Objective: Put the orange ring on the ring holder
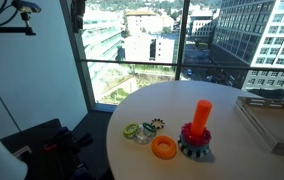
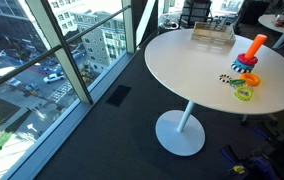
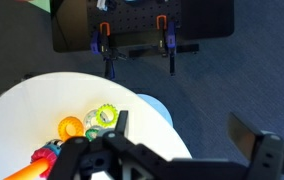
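The orange ring (image 1: 163,147) lies flat on the round white table (image 1: 172,100), just in front of the ring holder (image 1: 201,114). The holder is an upright orange-red peg on a dark toothed base, with a red ring round its foot. In the wrist view the orange ring (image 3: 70,127) lies near the table edge and the peg (image 3: 22,172) shows at the lower left. My gripper (image 3: 182,120) is open and empty, high up and off to the side of the table, over the dark floor. Part of my arm shows in the first exterior view.
A small green ring (image 1: 133,131) and a dark toothed ring (image 1: 157,125) lie beside the orange ring. A flat tray (image 1: 272,120) sits at the table's far side. Tall windows and a black stand with clamps (image 3: 132,45) are nearby.
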Tool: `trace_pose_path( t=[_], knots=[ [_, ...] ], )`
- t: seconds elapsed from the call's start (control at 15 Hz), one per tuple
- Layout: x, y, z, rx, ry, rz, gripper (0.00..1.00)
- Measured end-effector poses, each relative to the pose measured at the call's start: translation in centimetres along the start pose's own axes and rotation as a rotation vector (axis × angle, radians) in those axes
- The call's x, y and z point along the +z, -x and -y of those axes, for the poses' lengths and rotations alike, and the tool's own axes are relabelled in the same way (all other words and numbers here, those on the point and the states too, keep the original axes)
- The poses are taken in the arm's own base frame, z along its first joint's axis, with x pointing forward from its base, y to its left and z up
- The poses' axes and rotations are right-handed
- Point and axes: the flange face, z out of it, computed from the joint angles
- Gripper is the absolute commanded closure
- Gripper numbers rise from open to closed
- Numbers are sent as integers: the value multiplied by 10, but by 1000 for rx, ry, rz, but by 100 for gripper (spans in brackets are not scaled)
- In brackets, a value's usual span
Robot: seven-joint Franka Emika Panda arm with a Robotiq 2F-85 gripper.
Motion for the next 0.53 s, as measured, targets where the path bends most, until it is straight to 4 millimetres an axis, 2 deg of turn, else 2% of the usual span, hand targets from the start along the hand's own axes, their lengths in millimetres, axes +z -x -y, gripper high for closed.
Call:
trace_pose_path(
  t=[0.53],
  knots=[
    [3, -51, -52, 100, -92, -100, 0]
  ],
)
